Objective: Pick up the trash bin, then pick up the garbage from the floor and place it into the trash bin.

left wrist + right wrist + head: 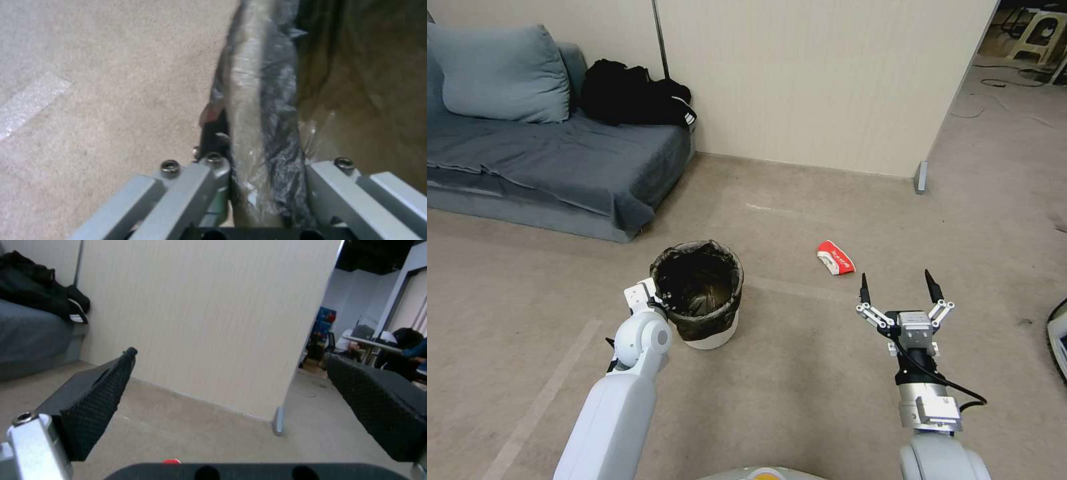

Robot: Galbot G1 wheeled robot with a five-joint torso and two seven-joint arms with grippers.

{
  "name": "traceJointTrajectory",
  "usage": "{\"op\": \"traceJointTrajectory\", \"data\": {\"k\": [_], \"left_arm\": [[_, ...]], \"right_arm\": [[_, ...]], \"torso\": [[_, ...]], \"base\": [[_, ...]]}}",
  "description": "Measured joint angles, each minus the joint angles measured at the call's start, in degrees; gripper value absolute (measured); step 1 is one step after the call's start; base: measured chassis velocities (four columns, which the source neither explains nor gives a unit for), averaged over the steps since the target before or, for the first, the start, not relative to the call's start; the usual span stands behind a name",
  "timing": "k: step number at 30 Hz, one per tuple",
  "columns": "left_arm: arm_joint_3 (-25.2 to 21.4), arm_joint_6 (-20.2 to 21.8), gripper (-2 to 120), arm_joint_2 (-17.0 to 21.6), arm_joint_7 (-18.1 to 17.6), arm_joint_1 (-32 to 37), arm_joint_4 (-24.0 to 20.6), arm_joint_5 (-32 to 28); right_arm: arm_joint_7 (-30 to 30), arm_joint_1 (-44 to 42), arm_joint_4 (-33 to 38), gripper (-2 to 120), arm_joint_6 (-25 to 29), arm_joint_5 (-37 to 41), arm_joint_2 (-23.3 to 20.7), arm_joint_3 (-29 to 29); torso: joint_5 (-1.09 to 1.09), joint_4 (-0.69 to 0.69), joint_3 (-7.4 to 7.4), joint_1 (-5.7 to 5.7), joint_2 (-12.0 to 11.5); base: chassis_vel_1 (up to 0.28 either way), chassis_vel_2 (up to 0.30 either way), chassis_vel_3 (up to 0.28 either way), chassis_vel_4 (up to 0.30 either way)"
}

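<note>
The red-and-white snack wrapper [835,258] is lying flat on the carpet [800,373], its long axis running from 10 to 4 o'clock, at about 11 o'clock from the right gripper [898,288], whose fingers are spreading wide apart above the floor. The left gripper [654,300] is clamping the near-left rim of the upright trash bin [702,293], one finger inside and one outside the bag liner [271,110].

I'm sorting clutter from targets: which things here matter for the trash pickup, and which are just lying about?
Part of the job:
- trash bin, its rim gripped by the left hand
- red-and-white wrapper
- right hand, open

Lying about:
- sofa
- pillow
- black clothes
</note>
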Motion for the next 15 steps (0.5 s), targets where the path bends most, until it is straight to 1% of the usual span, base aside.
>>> {"op": "traceJointTrajectory", "data": {"k": [1, 11, 14, 15], "left_arm": [[0.0, 0.01, 3, -0.04, -0.01, 0.13, -0.13, -0.17], [0.0, 0.02, 3, -0.79, -0.59, 1.19, -1.11, -0.11], [-0.01, 0.0, 2, -1.33, -0.98, 2.01, -3.48, 0.3], [-0.01, 0.0, 2, -1.33, -0.98, 2.01, -3.48, 0.3]], "right_arm": [[0.37, 0.07, 0.23, 100, -0.29, 0.06, 0.01, -0.19], [0.97, 2.1, 0.48, 100, 0.95, -0.3, -0.31, -0.15], [0.48, 3.12, 0.54, 100, 1.42, -1.37, -0.51, 0.69], [0.48, 3.12, 0.54, 100, 1.42, -1.37, -0.51, 0.69]], "torso": [[0.0, 0.0, 0.0, 0.0, 0.0], [0.0, 0.0, 0.01, 0.0, -0.01], [-0.12, -0.02, 0.04, 0.01, -0.05], [-0.12, -0.02, 0.04, 0.01, -0.05]], "base": [[0.0, 0.0, 0.0, 0.0], [0.0, 0.0, 0.0, 0.0], [0.0, 0.0, 0.0, 0.0], [0.0, 0.0, 0.0, 0.0]]}}
